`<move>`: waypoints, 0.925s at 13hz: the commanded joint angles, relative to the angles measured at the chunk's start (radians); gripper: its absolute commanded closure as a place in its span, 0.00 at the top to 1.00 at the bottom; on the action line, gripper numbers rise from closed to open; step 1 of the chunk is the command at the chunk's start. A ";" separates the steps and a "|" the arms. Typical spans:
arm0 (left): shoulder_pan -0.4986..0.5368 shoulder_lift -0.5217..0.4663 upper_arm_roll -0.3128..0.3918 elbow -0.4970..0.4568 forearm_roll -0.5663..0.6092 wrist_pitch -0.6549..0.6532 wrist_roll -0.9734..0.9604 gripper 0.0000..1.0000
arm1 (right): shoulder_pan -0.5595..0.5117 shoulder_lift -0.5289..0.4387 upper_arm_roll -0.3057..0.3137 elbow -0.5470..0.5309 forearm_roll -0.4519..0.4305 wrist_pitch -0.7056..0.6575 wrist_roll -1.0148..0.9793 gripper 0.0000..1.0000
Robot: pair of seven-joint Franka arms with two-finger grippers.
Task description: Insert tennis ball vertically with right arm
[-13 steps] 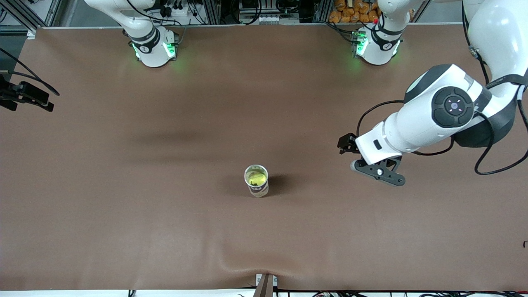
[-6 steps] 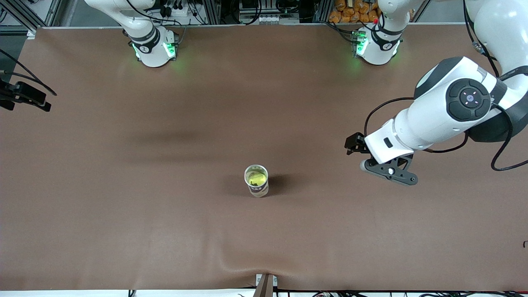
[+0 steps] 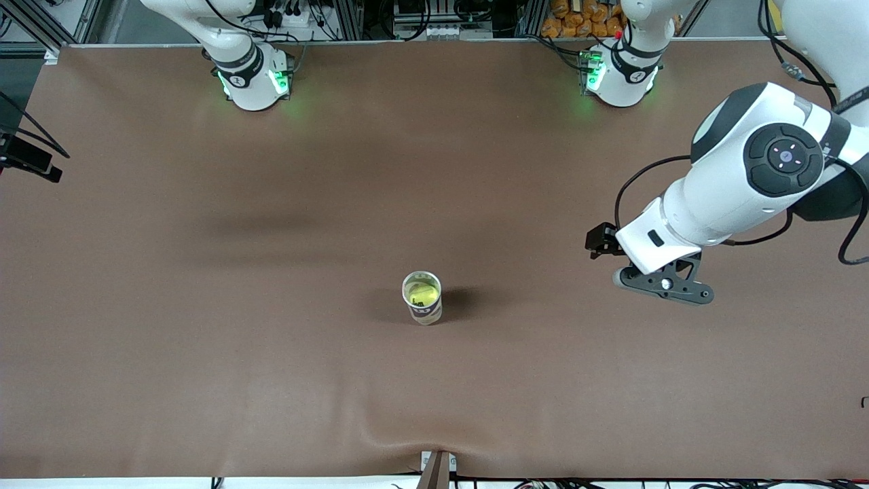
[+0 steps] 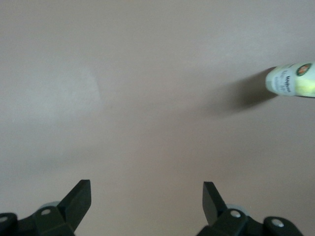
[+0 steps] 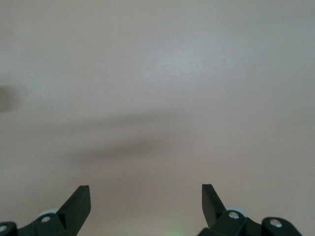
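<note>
A clear tube can (image 3: pixel 422 299) stands upright at the middle of the table, with a yellow-green tennis ball (image 3: pixel 419 293) inside it. The can also shows in the left wrist view (image 4: pixel 293 81). My left gripper (image 3: pixel 664 285) hangs over bare table toward the left arm's end, well apart from the can. It is open and empty in its wrist view (image 4: pixel 145 189). My right gripper (image 5: pixel 145 194) is open and empty over bare brown table. In the front view only a black part with cables (image 3: pixel 30 161) shows at the right arm's end of the table.
The brown table mat (image 3: pixel 271 380) has a raised wrinkle near its front edge (image 3: pixel 407 435). The two arm bases (image 3: pixel 252 78) (image 3: pixel 621 75) stand along the edge farthest from the front camera.
The left arm has drawn away from the can toward its own end of the table. The black part at the right arm's end has slid farther out of view. The can has not moved.
</note>
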 commanded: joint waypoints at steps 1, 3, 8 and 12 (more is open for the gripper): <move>-0.131 -0.198 0.293 -0.005 -0.178 -0.009 0.108 1.00 | -0.012 -0.010 0.009 -0.020 0.002 0.006 -0.003 1.00; -0.225 -0.294 0.506 -0.011 -0.294 -0.009 0.183 1.00 | -0.009 -0.033 0.013 -0.016 0.002 0.002 -0.003 1.00; -0.417 -0.444 0.851 -0.068 -0.355 -0.092 0.193 1.00 | 0.000 -0.090 0.019 -0.009 0.002 0.000 0.084 1.00; -0.457 -0.537 0.924 -0.120 -0.368 -0.201 0.196 1.00 | 0.023 -0.081 0.045 -0.029 -0.001 0.034 0.142 1.00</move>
